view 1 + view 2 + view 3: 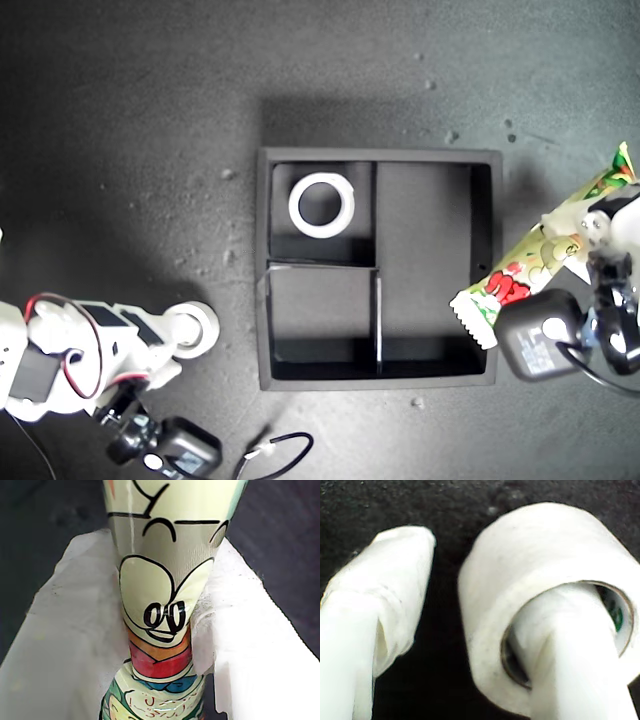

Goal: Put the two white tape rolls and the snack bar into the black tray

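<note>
The snack bar was pinched between the white jaws of my first gripper, just beyond the black tray at the exterior view's right. My second gripper was spread, one finger through the hole of the smaller tape roll on the table, the other outside it. The wider tape roll lay in a small tray compartment.

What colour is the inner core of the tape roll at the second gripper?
Greenish, on the smaller tape roll; it shows best in the second wrist view.
</note>
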